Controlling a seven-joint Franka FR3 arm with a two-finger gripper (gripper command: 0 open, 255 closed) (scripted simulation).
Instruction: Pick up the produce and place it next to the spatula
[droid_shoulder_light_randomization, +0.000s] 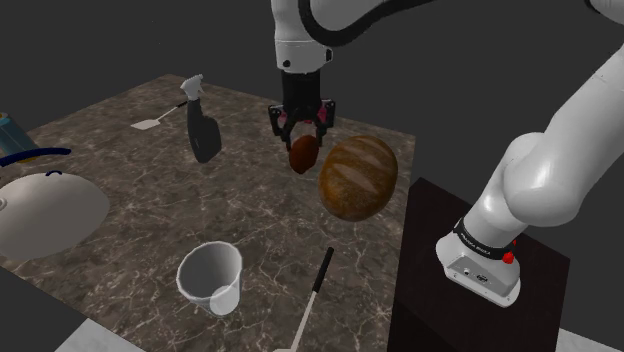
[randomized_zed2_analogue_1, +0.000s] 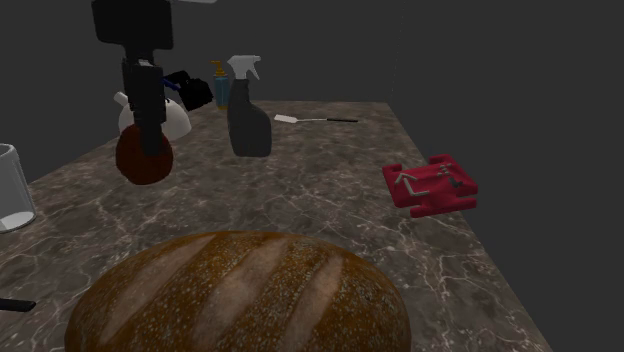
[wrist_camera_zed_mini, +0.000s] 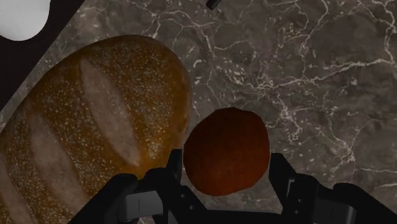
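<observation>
A round reddish-brown piece of produce (droid_shoulder_light_randomization: 303, 154) (randomized_zed2_analogue_1: 145, 160) (wrist_camera_zed_mini: 226, 156) hangs above the marbled table, clasped between the two black fingers of my gripper (droid_shoulder_light_randomization: 302, 135) (randomized_zed2_analogue_1: 149, 138) (wrist_camera_zed_mini: 226, 175), which is shut on it. It hovers just beside a big brown bread loaf (droid_shoulder_light_randomization: 358, 176) (randomized_zed2_analogue_1: 240, 295) (wrist_camera_zed_mini: 89, 133). The spatula (droid_shoulder_light_randomization: 150, 124) (randomized_zed2_analogue_1: 300, 119), with a white blade and a dark handle, lies flat at the far corner of the table, beyond a dark spray bottle (droid_shoulder_light_randomization: 203, 130) (randomized_zed2_analogue_1: 248, 115).
A white cup (droid_shoulder_light_randomization: 212, 278) (randomized_zed2_analogue_1: 10, 185) and a long white utensil (droid_shoulder_light_randomization: 315, 295) sit near the front edge. A white domed kettle (droid_shoulder_light_randomization: 45, 210) is at the shoulder view's left. A red tray (randomized_zed2_analogue_1: 430, 185) lies near the table's edge. A blue soap bottle (randomized_zed2_analogue_1: 219, 85) stands far back.
</observation>
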